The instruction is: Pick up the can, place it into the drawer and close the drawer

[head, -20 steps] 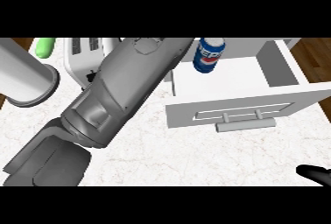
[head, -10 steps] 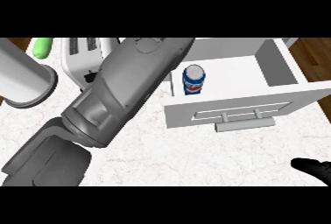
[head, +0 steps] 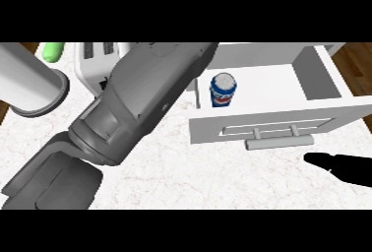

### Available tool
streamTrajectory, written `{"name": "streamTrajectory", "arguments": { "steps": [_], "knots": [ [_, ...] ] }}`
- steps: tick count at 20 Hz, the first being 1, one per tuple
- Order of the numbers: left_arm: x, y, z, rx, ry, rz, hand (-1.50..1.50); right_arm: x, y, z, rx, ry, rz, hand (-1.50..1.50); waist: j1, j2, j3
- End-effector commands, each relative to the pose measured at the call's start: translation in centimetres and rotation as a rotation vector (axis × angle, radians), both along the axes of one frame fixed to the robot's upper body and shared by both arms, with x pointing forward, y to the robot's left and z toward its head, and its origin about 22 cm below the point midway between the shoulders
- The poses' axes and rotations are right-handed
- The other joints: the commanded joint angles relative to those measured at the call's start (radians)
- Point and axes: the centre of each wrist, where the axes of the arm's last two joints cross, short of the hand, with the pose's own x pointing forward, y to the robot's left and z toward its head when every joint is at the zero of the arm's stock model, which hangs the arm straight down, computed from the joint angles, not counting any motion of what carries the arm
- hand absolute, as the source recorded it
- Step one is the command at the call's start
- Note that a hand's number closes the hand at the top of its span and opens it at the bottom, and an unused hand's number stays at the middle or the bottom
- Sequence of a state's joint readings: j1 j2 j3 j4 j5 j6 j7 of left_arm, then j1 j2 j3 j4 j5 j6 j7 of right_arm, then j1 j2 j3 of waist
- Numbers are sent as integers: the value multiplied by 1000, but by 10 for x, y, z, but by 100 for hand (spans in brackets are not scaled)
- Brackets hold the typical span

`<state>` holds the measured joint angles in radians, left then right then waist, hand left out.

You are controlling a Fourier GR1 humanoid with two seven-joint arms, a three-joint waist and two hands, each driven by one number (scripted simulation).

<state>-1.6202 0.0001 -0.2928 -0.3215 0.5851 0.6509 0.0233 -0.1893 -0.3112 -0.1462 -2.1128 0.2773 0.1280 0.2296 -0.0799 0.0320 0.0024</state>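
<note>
The can (head: 223,92) stands upright inside the open drawer (head: 320,74), in its left part, close to the left wall, with its pale top facing up and its blue, white and red side showing. The drawer's white front panel with a bar handle (head: 280,143) lies just below the can in the frame.

The left forearm (head: 138,103) runs as a thick grey diagonal from the lower left up to the top centre, ending just left of the can. Its hand does not show, so how its fingers stand cannot be told.

The right hand (head: 345,168) enters at the lower right over the marbled tabletop (head: 218,182), below the handle and apart from it. Only its thumb shows, pointing left and holding nothing.

In the upper left are a white toaster (head: 94,64), a pale grey cylinder (head: 29,83) and a small green thing (head: 52,50).
</note>
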Motion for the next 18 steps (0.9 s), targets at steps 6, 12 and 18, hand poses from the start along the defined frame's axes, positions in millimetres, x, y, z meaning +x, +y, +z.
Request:
{"name": "streamTrajectory", "arguments": {
  "steps": [6,12,18],
  "knots": [
    [2,1,2,0,-36,-6,-150,46,34,-33,-291,-4,-22,-150,48,-6,0],
    [2,-2,10,37,-35,10,-150,84,48,-62,-459,28,-57,-150,64,-8,-1],
    [2,2,5,-10,-2,-24,-150,120,68,-101,-566,42,-89,-150,102,-21,-2]
  ]
}}
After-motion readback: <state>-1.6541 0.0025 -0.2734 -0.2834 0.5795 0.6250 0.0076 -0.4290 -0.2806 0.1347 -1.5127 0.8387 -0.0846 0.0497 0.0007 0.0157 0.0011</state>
